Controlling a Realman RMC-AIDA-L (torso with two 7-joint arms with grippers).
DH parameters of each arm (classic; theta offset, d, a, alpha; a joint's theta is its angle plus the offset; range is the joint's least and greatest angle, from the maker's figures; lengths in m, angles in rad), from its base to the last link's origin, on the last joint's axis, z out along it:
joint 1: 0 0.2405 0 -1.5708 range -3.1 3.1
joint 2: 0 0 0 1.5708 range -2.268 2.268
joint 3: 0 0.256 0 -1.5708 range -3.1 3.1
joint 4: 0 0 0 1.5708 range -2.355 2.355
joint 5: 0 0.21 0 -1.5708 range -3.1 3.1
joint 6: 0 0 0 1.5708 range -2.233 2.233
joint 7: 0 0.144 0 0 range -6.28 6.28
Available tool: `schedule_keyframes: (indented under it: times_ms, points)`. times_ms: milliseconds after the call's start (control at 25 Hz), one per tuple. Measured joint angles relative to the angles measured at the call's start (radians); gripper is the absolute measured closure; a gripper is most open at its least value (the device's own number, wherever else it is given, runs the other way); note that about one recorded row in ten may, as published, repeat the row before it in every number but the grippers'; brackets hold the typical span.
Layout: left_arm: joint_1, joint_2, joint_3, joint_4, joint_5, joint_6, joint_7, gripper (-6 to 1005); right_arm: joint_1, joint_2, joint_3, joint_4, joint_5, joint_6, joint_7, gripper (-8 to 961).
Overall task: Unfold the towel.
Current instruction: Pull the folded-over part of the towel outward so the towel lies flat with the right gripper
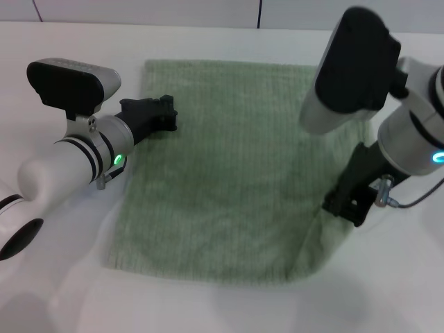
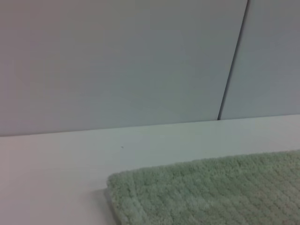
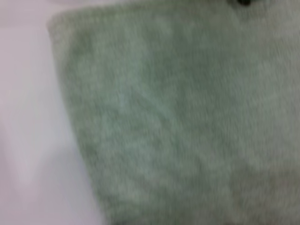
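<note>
The towel (image 1: pixel 222 173) lies nearly flat on the table (image 1: pixel 62 291), its right edge seemingly pinched by the right gripper (image 1: pixel 345 203), so lifting could refold it; left gripper (image 1: pixel 166 114) finger state unclear

My left hand (image 1: pixel 165 113) reaches in low from the left side. My right hand (image 1: pixel 347 198) points down on the right (its white arm bends above it). I can't see how either hand's fingers stand.

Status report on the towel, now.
Left hand at towel far-left edge. Right hand at its right edge. Towel spread nearly flat on table. Nothing in the way.
</note>
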Motion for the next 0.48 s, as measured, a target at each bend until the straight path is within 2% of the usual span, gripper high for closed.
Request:
schedule_keyframes:
  times_ms: [280, 480]
  points:
    - [0.0, 0.0, -0.001, 0.0, -0.001, -0.001, 0.0, 992, 0.002, -0.003, -0.137, 0.108, -0.012, 0.012, 0.077, 886]
    - [-0.001, 0.0, -0.002, 0.0, -0.003, 0.0, 0.0, 991, 0.004, -0.002, -0.184, 0.115, -0.035, 0.009, 0.085, 879]
